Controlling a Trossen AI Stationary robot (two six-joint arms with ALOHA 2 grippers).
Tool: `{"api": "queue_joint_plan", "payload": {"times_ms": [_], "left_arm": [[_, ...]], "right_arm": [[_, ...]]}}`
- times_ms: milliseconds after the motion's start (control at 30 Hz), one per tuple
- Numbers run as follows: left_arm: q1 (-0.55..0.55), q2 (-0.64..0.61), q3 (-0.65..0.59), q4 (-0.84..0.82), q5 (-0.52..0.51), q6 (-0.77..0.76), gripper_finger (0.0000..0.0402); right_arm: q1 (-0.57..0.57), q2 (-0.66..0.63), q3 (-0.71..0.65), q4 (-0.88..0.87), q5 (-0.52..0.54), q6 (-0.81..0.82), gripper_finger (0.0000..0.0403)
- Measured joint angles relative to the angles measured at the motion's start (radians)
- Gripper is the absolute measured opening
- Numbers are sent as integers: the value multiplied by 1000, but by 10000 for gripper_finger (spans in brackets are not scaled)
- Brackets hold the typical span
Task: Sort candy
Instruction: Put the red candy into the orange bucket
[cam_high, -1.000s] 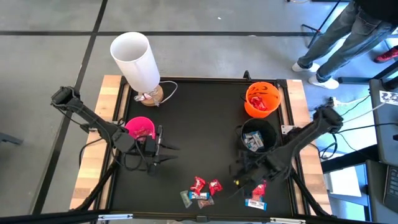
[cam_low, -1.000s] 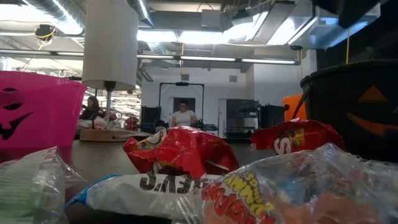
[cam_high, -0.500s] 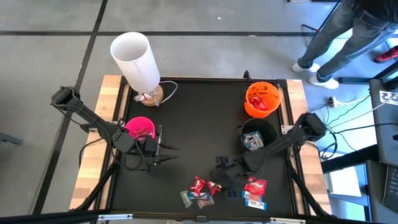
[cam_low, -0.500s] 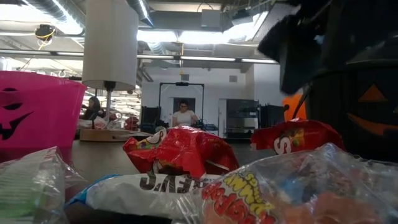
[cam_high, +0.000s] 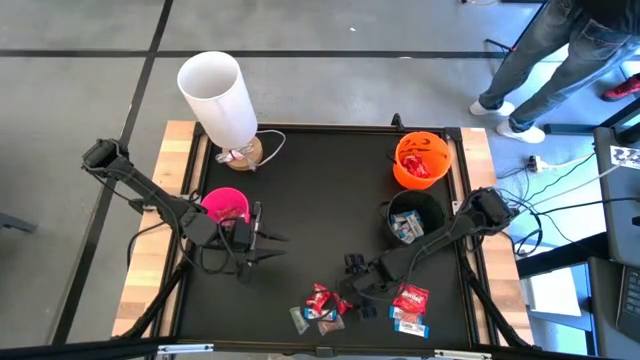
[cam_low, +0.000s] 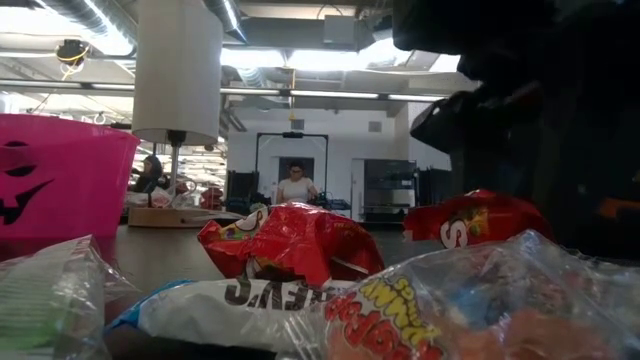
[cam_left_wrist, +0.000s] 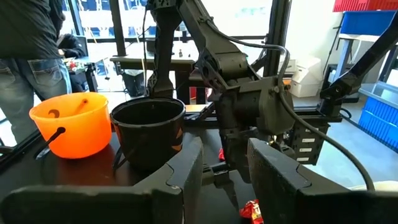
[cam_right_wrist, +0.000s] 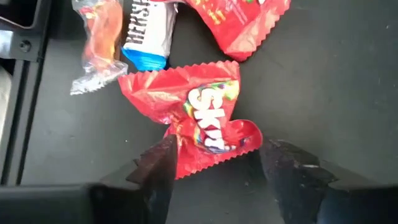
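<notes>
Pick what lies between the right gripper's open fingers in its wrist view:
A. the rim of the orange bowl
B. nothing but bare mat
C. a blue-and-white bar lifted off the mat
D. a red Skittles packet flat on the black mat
D: in the right wrist view the right gripper has its two dark fingers spread to either side of the red Skittles packet, which lies flat on the black mat, not lifted.
</notes>
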Motion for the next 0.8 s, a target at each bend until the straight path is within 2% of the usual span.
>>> {"api": "queue_joint_plan", "payload": {"times_ms": [467, 800], "left_arm": [[0, 0, 0, -16, 0, 0, 118], [0, 0, 0, -19, 0, 0, 118]], "right_arm": [[-2, -2, 0, -36, 0, -4, 12], [-2, -3, 27, -107, 7, -10, 3]]}}
